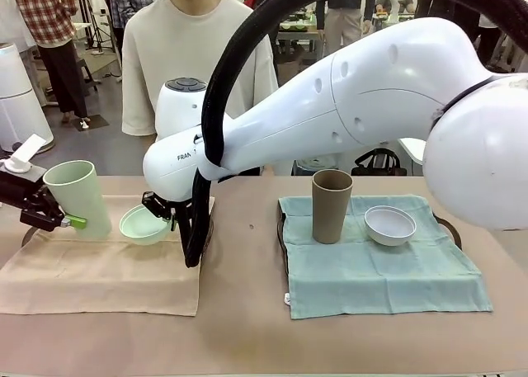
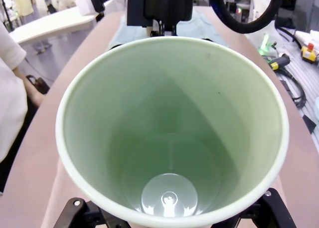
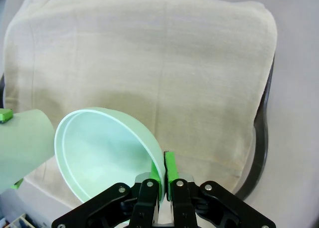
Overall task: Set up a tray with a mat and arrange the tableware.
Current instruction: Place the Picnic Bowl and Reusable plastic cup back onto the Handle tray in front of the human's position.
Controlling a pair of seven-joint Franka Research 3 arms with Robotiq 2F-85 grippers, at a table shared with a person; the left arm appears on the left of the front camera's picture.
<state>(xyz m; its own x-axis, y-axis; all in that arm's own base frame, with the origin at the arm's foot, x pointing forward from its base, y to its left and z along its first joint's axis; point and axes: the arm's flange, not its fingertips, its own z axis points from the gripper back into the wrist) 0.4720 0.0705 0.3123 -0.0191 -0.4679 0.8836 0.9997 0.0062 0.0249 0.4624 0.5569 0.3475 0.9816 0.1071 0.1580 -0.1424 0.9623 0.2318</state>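
My left gripper (image 1: 69, 220) is shut on the tall pale green cup (image 1: 78, 197), held slightly tilted over the back left of the beige mat (image 1: 99, 270). The left wrist view looks straight down into that cup (image 2: 169, 138). My right arm reaches across to the left, and its gripper (image 3: 162, 170) is shut on the rim of the pale green bowl (image 3: 99, 153), which hangs tilted just above the mat (image 3: 149, 63), beside the cup (image 3: 22, 148). From the front the bowl (image 1: 142, 225) sits right of the cup. The brown cup (image 1: 332, 205) and small white bowl (image 1: 389, 225) stand on the teal mat (image 1: 379, 278).
Each mat lies on a dark tray; the left tray's rim (image 3: 261, 138) shows past the beige mat's edge. A person (image 1: 194, 55) stands at the far side of the table. Bare tabletop (image 1: 247, 228) separates the two trays.
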